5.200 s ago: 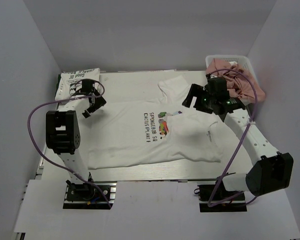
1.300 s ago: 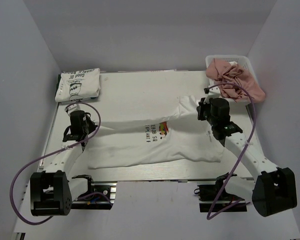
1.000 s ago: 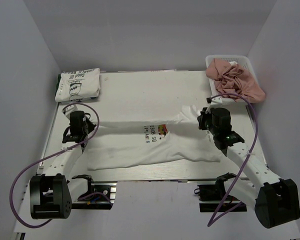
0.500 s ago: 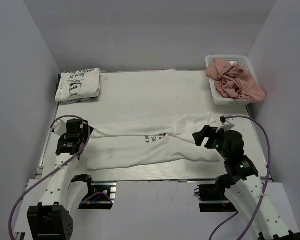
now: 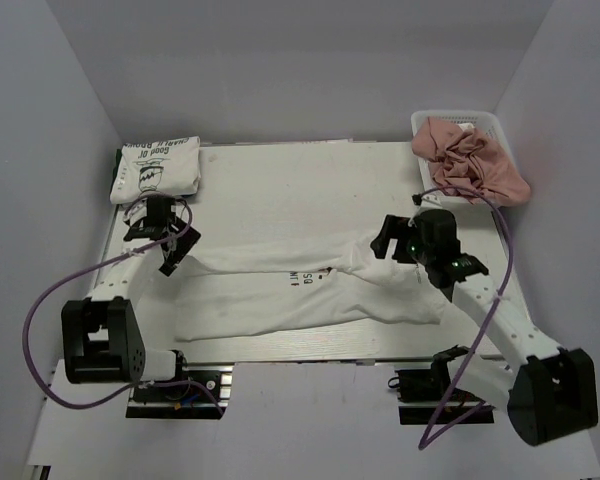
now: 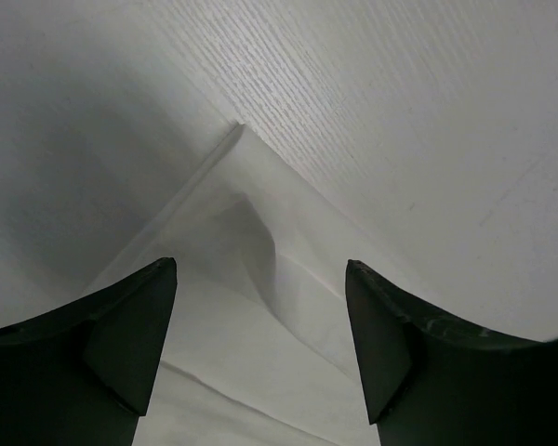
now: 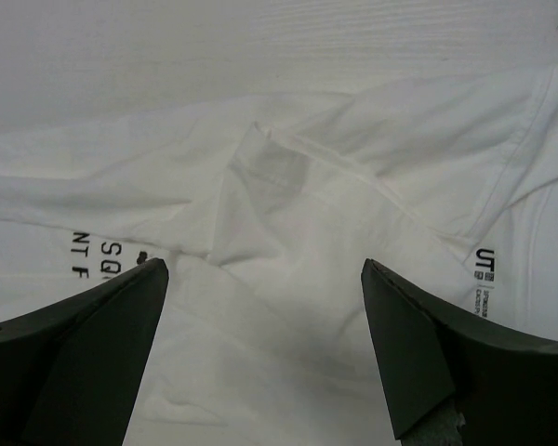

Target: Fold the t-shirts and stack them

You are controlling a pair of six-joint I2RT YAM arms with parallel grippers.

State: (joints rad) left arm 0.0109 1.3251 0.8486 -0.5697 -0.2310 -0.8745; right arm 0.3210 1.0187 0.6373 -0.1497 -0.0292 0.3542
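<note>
A white t-shirt point(image 5: 300, 295) lies on the table folded lengthwise, its far side laid over to the middle; only a strip of dark lettering point(image 5: 300, 277) shows. A folded white t-shirt with a black line-drawing point(image 5: 157, 170) lies at the far left. My left gripper point(image 5: 167, 258) is open and empty above the shirt's left corner point(image 6: 246, 200). My right gripper point(image 5: 388, 240) is open and empty above the shirt's collar end point(image 7: 288, 242).
A white basket point(image 5: 427, 127) with crumpled pink cloth point(image 5: 470, 160) stands at the far right corner. Grey walls close in the table on three sides. Purple cables loop beside both arms.
Both grippers carried the shirt's far edge toward the near edge, folding it over to the middle, then let go and lifted back toward the far side.
</note>
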